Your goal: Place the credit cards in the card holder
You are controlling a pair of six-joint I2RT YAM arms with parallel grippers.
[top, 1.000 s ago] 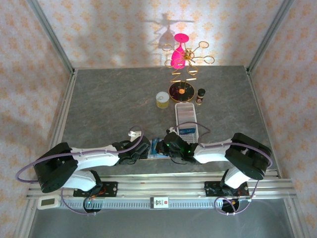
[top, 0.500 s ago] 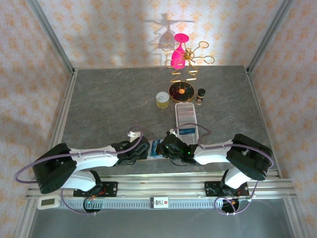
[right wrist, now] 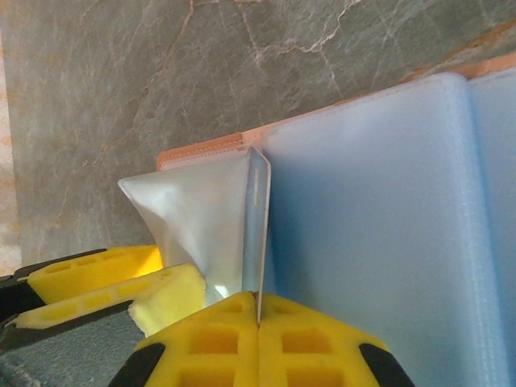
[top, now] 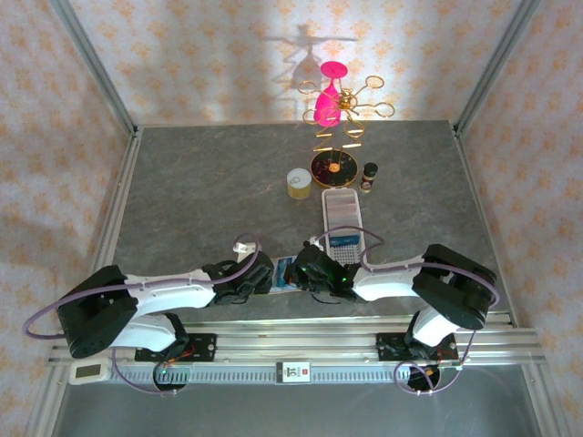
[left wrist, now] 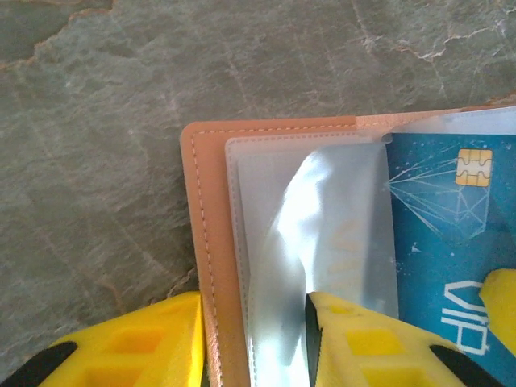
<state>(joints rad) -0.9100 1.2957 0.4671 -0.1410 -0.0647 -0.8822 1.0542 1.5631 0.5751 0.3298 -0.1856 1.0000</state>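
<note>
Grey stone-patterned table (top: 182, 200), walled on three sides by pale paper with an orange motif. Two white robot arms reach in from the near edge and meet at one card holder (top: 284, 273), which lies open and flat near the table's front, between the grippers.

In the left wrist view, the holder is tan leather with a stitched edge (left wrist: 211, 242), and a clear sleeve (left wrist: 322, 218) puffs up from its lining. Just right of the sleeve is one blue credit card (left wrist: 443, 242). It carries a gold chip, a pale line drawing like a cut gem, and white letters that look like "VIP", next to the other gripper's yellow fingertip. No other writing can be read.

The left gripper (left wrist: 254, 355) has its yellow fingers (left wrist: 129, 347) spread apart. One rests on the table beside the holder and the other presses on the clear sleeve, so the leather edge lies between them.

The right gripper (right wrist: 258, 310) has its two yellow fingers pinched together on the card, seen edge-on as a thin pale strip. The holder's frosted pages are to its right.

Toward the back of the table stand:
- one long white tray (top: 342, 208), with a blue patch at its near end too small to make out
- one round yellow jar (top: 299, 183)
- one small dark bottle (top: 369, 175)
- one gold wire stand (top: 332, 137), carrying pink pieces
</note>
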